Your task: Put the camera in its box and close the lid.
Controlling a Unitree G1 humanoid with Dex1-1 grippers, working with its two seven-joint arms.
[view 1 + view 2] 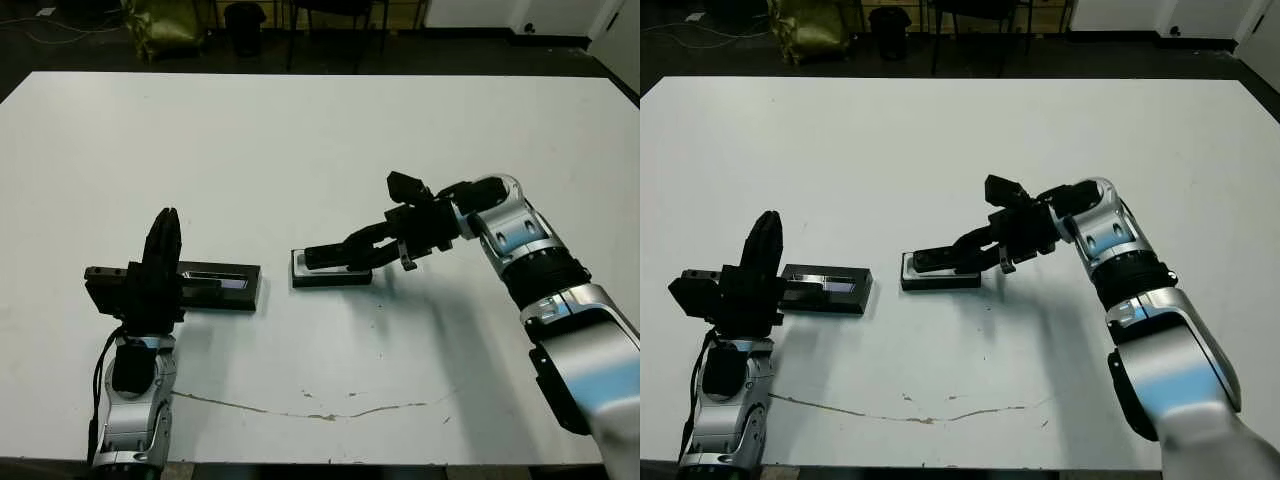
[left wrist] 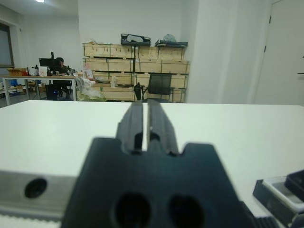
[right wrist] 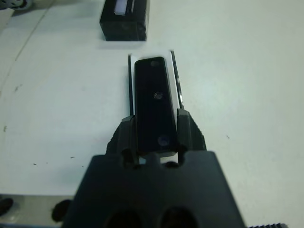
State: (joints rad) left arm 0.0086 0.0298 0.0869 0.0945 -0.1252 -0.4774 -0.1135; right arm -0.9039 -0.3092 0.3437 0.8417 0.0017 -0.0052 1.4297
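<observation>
Resting between right tool [image 3: 155,124] fingers: camera [image 3: 153,99].

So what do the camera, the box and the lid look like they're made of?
The camera, gripped by the right gripper, looks like matte black plastic: smooth face, soft sheen. The box seems to be black card or plastic with a white lining; the pictures leave it open. The lid looks dark and rigid, with a glossy silvery stripe that reflects light.

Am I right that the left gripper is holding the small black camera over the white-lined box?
Not quite: the right gripper holds the small black oblong camera over the shallow white-lined black box, as the right wrist view shows.
</observation>
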